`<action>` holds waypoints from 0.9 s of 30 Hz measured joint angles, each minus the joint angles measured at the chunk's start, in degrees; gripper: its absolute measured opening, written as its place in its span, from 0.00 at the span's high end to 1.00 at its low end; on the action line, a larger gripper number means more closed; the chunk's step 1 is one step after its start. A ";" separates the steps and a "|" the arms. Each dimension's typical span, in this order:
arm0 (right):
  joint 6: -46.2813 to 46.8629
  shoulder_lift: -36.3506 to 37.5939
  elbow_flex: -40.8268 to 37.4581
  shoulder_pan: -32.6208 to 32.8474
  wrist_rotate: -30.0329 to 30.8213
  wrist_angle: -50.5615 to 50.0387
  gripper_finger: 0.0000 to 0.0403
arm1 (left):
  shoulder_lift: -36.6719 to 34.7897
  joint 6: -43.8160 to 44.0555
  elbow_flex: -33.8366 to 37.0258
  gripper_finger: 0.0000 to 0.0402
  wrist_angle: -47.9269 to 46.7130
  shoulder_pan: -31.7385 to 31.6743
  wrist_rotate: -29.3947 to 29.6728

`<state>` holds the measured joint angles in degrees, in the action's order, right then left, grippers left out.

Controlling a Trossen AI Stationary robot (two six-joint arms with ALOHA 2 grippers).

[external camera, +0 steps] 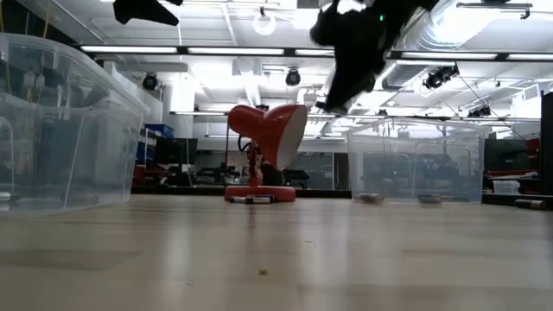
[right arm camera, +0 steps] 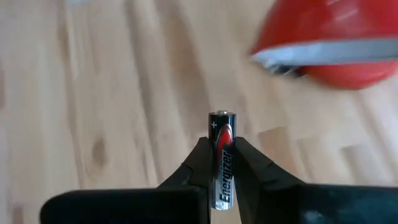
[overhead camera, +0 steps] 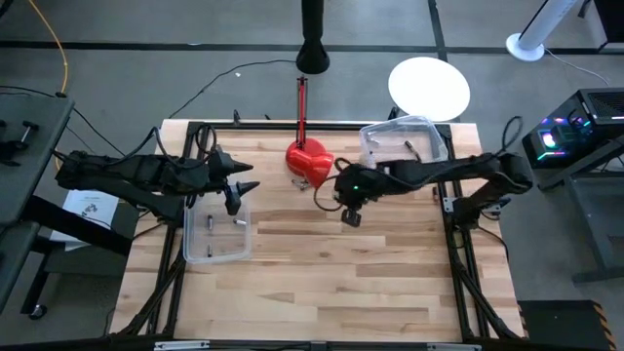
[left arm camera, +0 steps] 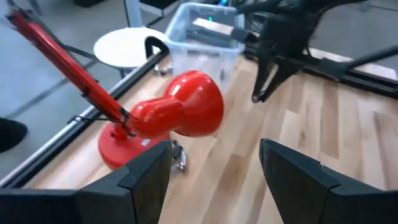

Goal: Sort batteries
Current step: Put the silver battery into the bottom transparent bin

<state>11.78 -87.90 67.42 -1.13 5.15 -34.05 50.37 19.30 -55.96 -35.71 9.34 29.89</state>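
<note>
A small black-and-silver cylindrical battery [right arm camera: 222, 163] with a red band stands pinched between the closed fingers of the right gripper [right arm camera: 222, 171], its plus end poking out past the tips; the gripper hangs above the bare wooden tabletop [overhead camera: 322, 263] near the middle, just right of the red desk lamp [overhead camera: 308, 161] with its round shade. Three more tiny batteries [overhead camera: 223, 223] lie inside the clear plastic bin [overhead camera: 216, 255] on the left side, and a few dark ones [overhead camera: 409, 146] rest in the clear plastic bin [overhead camera: 370, 134] at the far right, behind the right arm. The left gripper [left arm camera: 214, 165] waits over the far edge of the left bin with its fingers partly open and nothing between them. Judging from this, the sorting is partway: some batteries already sit in each bin, one is in transit, and it has yet to be dropped; another small metallic piece by the lamp's base may remain, though I cannot tell what it is.
</note>
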 joint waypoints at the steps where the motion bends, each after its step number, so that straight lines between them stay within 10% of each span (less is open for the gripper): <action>1: 1.15 0.97 0.00 0.60 2.66 -0.03 0.95 | 0.00 -0.04 0.00 0.41 0.45 0.00 0.82; 7: 7.64 7.66 0.00 -0.37 13.48 0.32 0.95 | -0.01 -2.21 0.00 0.41 7.22 -1.14 0.79; 14: 7.39 9.38 0.00 -2.27 8.51 6.75 0.95 | 0.00 -5.93 0.00 0.41 12.29 -3.11 0.66; 27: 12.49 -13.27 2.35 0.45 -4.28 60.03 0.95 | -1.54 -14.84 0.02 0.41 33.84 -3.41 0.46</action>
<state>24.27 -101.18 69.77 -0.69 0.87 25.98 48.83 4.45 -55.94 -1.87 5.93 30.35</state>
